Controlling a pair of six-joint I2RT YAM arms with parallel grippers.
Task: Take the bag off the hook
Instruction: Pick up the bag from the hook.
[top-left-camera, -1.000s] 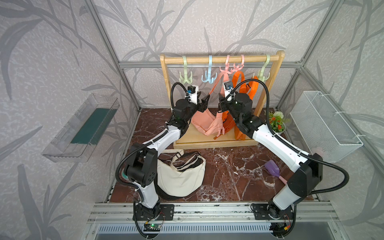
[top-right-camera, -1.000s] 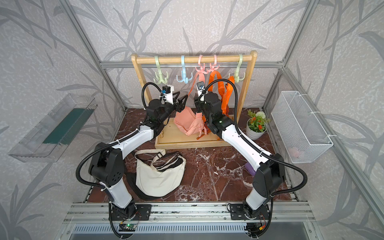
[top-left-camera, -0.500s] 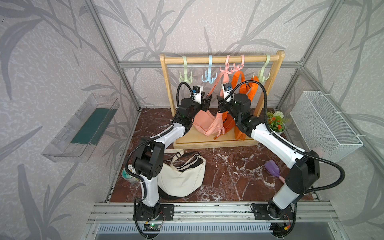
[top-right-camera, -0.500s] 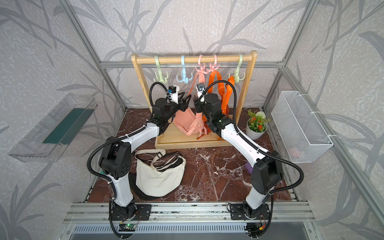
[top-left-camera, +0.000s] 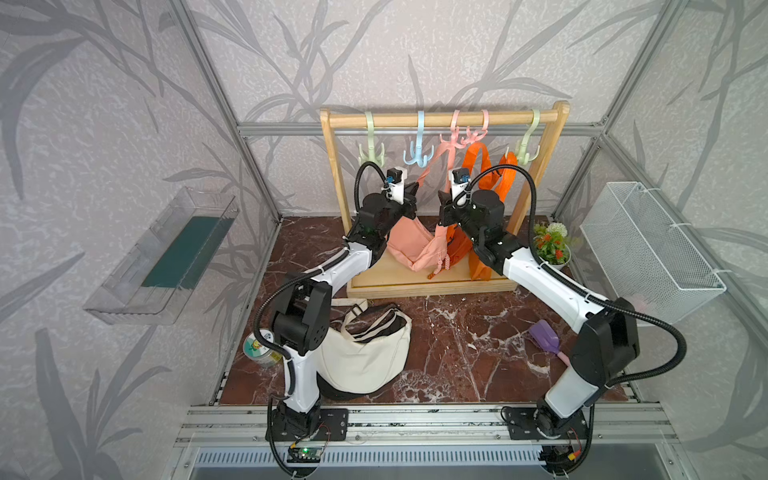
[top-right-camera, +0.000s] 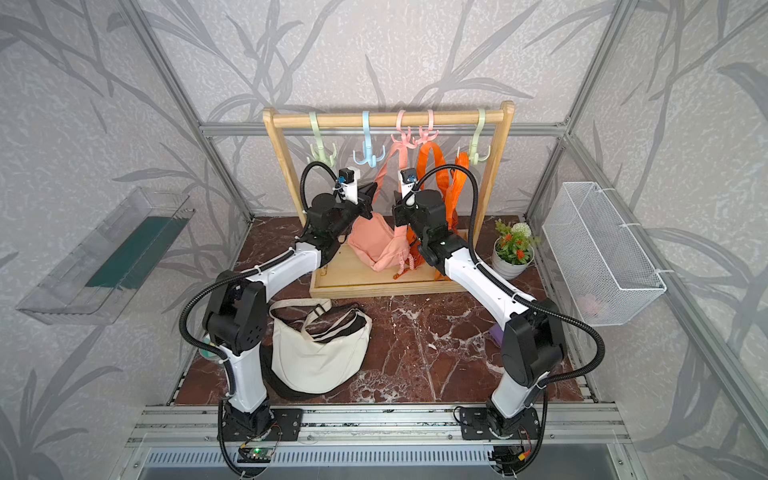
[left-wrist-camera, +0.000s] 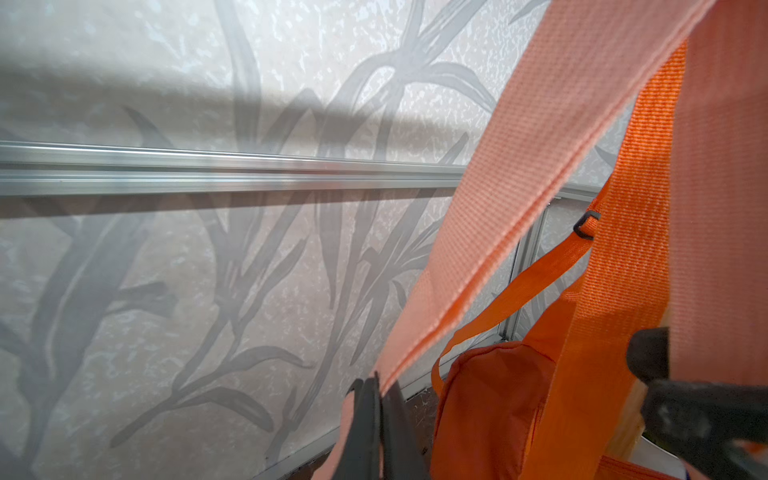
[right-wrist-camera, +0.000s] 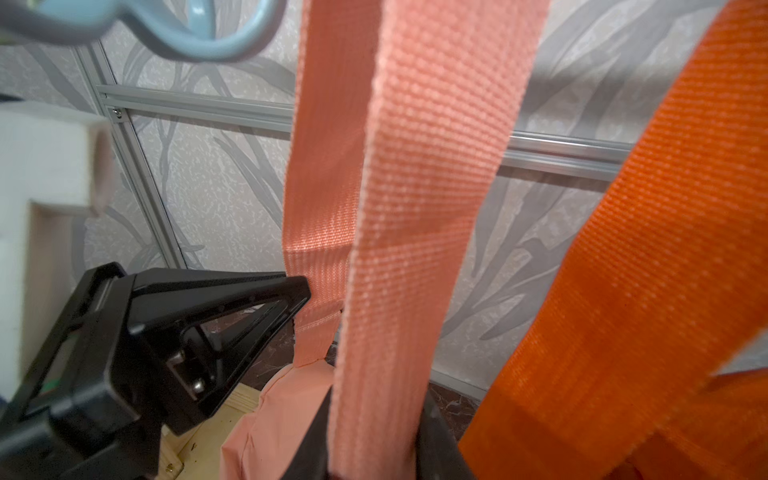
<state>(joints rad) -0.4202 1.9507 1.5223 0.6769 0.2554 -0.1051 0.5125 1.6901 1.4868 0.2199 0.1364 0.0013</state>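
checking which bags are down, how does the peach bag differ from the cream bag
The peach bag hangs from a pink hook; the cream bag lies on the floor. The left gripper is shut on the peach bag's strap; nothing grips the cream bag. The peach bag is plain; the cream bag has dark trim. Both are soft, strapped bags.

The salmon-pink webbing strap (right-wrist-camera: 415, 208) is coarse woven cloth, ribbed and matt; the bright orange webbing strap (right-wrist-camera: 644, 249) at the right of that frame has the same weave with a faint sheen. The salmon-pink fabric bag (top-left-camera: 409, 243) looks soft and matt. At centre frame in both top views, the pale wooden rack (top-left-camera: 395, 120) is smooth and unvarnished, its pink plastic hook (top-left-camera: 455, 124) glossy. The red-brown marbled floor (top-left-camera: 457, 332) shines; the cream canvas bag (top-left-camera: 361, 361), lower centre, is matt
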